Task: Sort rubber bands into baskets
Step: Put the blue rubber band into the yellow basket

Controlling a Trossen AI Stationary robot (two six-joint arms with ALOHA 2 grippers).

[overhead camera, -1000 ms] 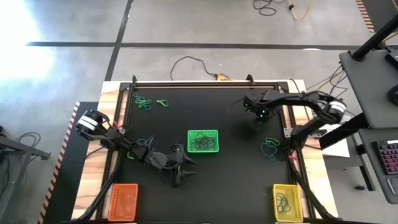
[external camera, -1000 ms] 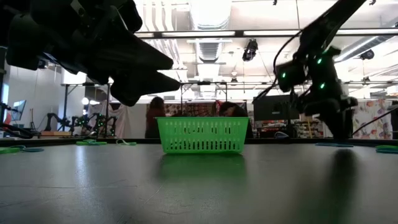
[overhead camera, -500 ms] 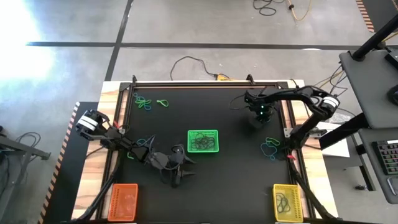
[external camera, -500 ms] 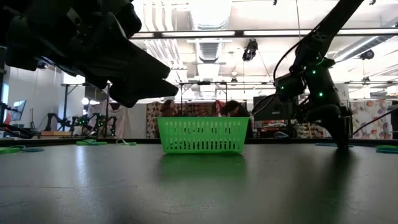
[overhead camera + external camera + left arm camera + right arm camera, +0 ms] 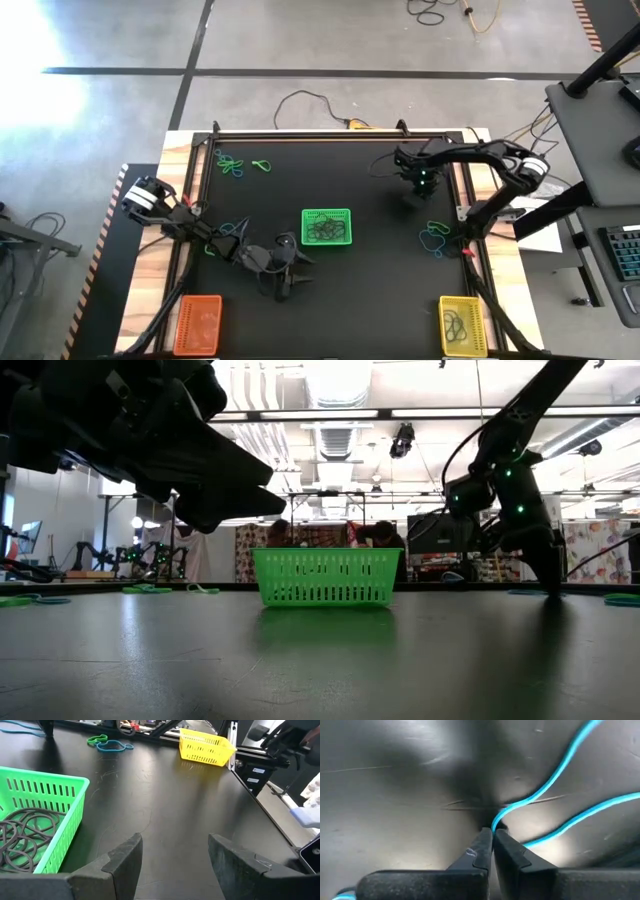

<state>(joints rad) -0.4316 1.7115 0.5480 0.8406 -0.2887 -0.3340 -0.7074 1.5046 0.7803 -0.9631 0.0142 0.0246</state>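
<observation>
Right gripper [image 5: 492, 837], fingers clamped on a blue rubber band [image 5: 555, 775] trailing away from the tips along the worktop [image 5: 395, 795]; left gripper [image 5: 172, 852], fingers apart, waits beside the green basket [image 5: 60, 827].

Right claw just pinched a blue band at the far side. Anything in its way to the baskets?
Nothing visible does. The right claw is shut on the blue rubber band; bare table lies toward the green basket, and only a green and a blue band toward the yellow basket.

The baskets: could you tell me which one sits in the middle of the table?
The green basket; the orange basket and yellow basket sit at the near corners.
</observation>
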